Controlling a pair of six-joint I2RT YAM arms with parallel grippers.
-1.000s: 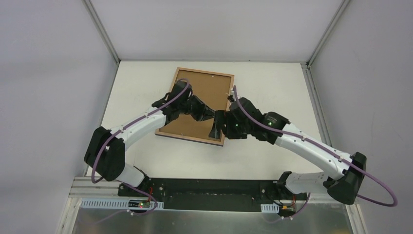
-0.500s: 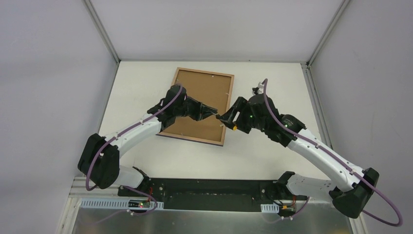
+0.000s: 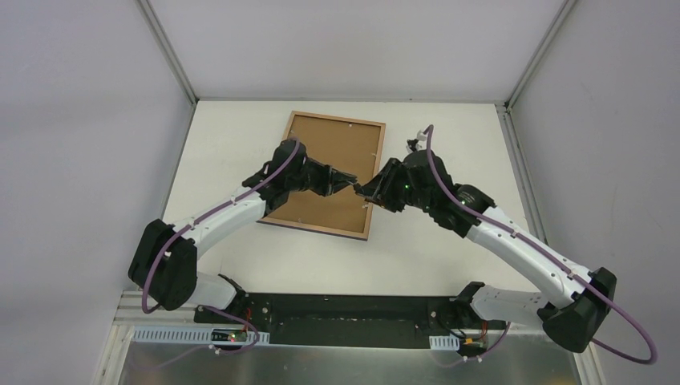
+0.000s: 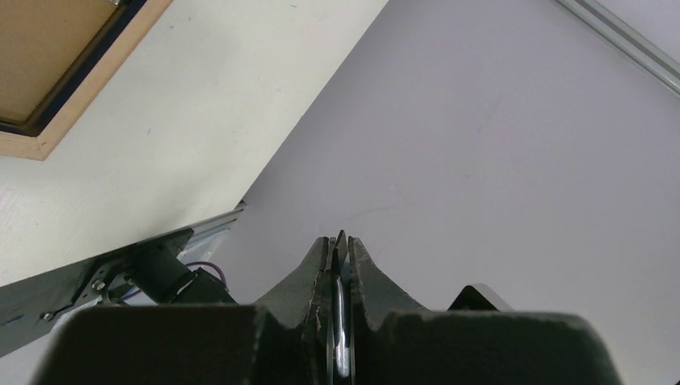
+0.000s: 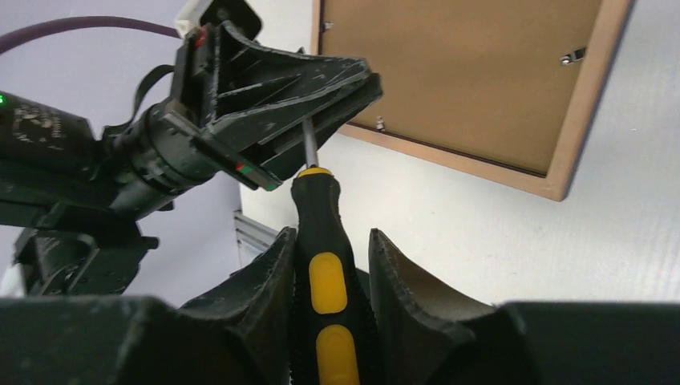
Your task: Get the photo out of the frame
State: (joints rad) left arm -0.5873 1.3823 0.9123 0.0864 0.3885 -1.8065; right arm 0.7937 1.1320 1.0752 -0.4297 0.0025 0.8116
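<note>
The frame [image 3: 313, 226] lies face down on the white table, its brown backing board [image 3: 333, 144] facing up. The photo is hidden under that board. Both grippers meet above the frame's right edge. My left gripper [image 3: 351, 184] is shut on the metal shaft [image 5: 307, 144] of a black-and-yellow screwdriver [image 5: 325, 281]. My right gripper [image 5: 330, 234] has its fingers round the screwdriver's handle, the left finger pressed on it and the right one almost touching. In the left wrist view the shaft [image 4: 341, 321] shows between the shut fingers of the left gripper [image 4: 341, 238].
Small metal clips [image 5: 572, 57] sit along the inner edge of the frame [image 5: 589, 88]. Grey walls enclose the table on three sides, with aluminium rails [image 3: 521, 168] at the corners. Bare white table [image 3: 449, 136] lies right of the frame.
My right gripper rose slightly at the frame's right edge and closed from wide open round the screwdriver handle. My left gripper stayed shut on the shaft and shifted slightly.
</note>
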